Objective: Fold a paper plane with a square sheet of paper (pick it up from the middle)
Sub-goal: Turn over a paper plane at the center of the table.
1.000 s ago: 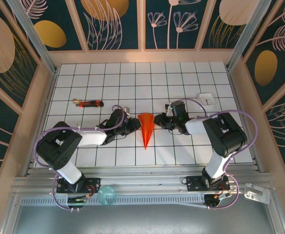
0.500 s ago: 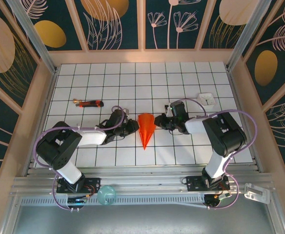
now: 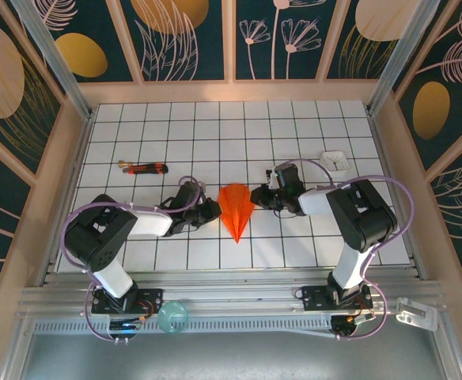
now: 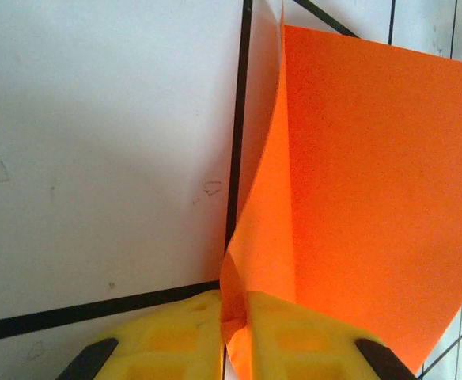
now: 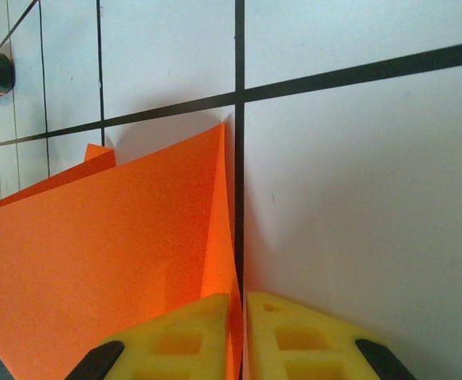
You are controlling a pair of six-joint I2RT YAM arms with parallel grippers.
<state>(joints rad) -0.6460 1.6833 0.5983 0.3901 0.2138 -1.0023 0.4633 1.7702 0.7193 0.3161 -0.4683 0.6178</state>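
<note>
Paper plane [image 3: 236, 210] lies on the surface [image 3: 294, 134] in my overhead view, nose toward the bases, between both arms. From the left wrist, I see the left gripper [image 4: 232, 313] clenched on a wing edge. From the right wrist, the right gripper [image 5: 239, 305] seems pinched on the opposite edge, though the contact is partly hidden.

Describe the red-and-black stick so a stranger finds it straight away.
Start at the white gridded table, left half, beyond the left arm. The stick lies flat there, alone. It is thin, red and black, unlike the orange paper and the white square.
</note>
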